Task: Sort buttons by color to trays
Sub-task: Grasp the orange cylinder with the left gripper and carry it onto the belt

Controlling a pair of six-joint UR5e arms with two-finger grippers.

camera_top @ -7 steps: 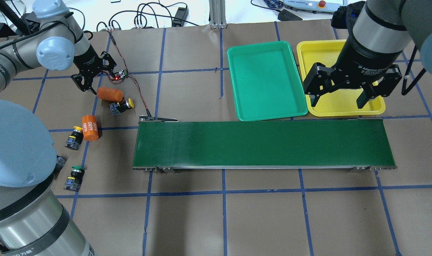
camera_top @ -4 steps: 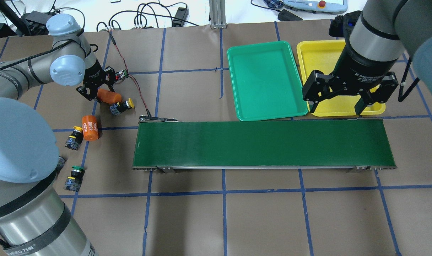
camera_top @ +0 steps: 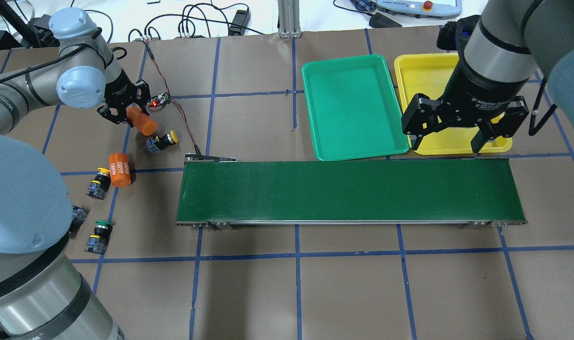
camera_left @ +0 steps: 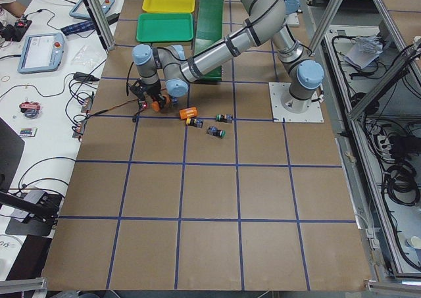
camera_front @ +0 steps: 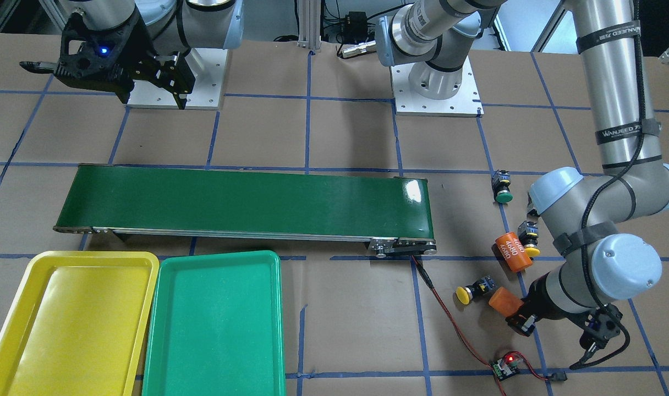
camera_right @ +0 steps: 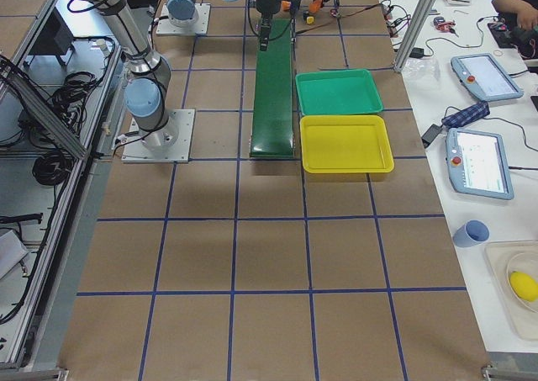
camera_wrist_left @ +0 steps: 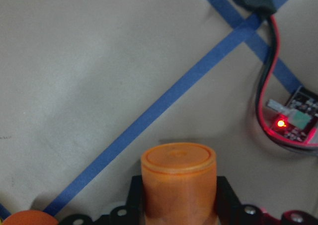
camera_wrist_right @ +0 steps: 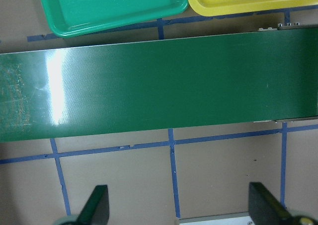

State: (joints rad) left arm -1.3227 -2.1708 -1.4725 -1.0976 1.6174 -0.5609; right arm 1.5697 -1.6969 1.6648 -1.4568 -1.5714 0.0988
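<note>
Where the left arm folds down low over the table, you can see the left gripper point(camera_top: 132, 112) clamped on a plain orange cylinder point(camera_top: 144, 123). The right gripper point(camera_top: 445, 144), marked "2F Adaptive", hangs with its fingers spread wide high up by the green belt. The other orange cylinder point(camera_top: 119, 169) reads "4680". Your buttons have round caps on black bodies. A yellow button point(camera_top: 162, 141) lies just beside the held cylinder, a second yellow button point(camera_top: 98, 183) lies beside the "4680" one, and a green button point(camera_top: 99, 234) lies nearer the robot. All are well apart from the green tray point(camera_top: 353, 108).

button point(camera_top: 80, 216): mostly hidden behind left arm point(camera_top: 22, 198) | yellow tray point(camera_top: 424, 71): partly behind right gripper point(camera_top: 445, 144)
</note>
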